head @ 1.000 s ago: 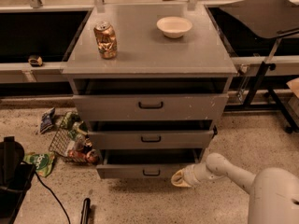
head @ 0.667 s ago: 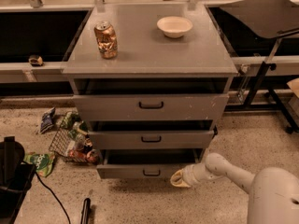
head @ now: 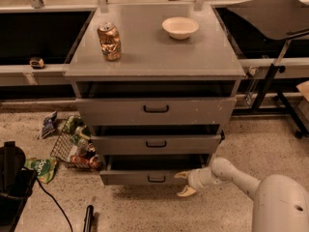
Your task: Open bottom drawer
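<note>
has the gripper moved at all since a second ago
Yes. The gripper has opened, but still sits at the right end of the bottom drawer, just right of its handle, as before.

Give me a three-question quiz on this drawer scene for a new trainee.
1. True or false: the gripper is clamped on the handle of the bottom drawer.
2. What stands on the cabinet top? A) a can and a bowl; B) two cups; C) a plate and a bottle.
3. Fill in: as the camera sees it, the gripper is by the ____ end of the bottom drawer's front.

Key
1. False: its fingers are spread apart, and it is beside the handle, not on it.
2. A.
3. Right.
</note>
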Tool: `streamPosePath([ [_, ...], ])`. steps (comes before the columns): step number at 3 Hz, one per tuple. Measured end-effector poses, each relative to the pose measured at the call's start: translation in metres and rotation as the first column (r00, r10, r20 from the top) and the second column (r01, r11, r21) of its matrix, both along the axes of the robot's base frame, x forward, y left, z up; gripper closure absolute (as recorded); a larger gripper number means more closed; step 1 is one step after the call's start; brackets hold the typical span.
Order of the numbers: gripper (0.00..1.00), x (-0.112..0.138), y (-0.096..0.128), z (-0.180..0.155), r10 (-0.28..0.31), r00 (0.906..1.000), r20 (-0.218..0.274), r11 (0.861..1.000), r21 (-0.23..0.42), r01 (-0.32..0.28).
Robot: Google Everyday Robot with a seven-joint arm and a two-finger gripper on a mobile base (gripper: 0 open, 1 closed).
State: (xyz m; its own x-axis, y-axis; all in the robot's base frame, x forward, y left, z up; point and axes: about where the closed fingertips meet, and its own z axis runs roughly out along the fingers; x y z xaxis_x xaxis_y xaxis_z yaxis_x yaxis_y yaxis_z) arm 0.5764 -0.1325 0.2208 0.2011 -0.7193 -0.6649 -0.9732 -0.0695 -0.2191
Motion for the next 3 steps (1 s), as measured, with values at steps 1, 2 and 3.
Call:
streamPosePath([
  [1,0.00,0.028,0.007,0.004,0.027,0.9963,0.081,1.000,-0.003,-0.027],
  [2,0.00,0.044,0.014,-0.001,0.055,0.9950,0.084,0.998,-0.014,-0.054],
  [3,0.00,0.049,0.029,-0.017,0.110,0.9931,0.039,0.993,-0.035,-0.109],
])
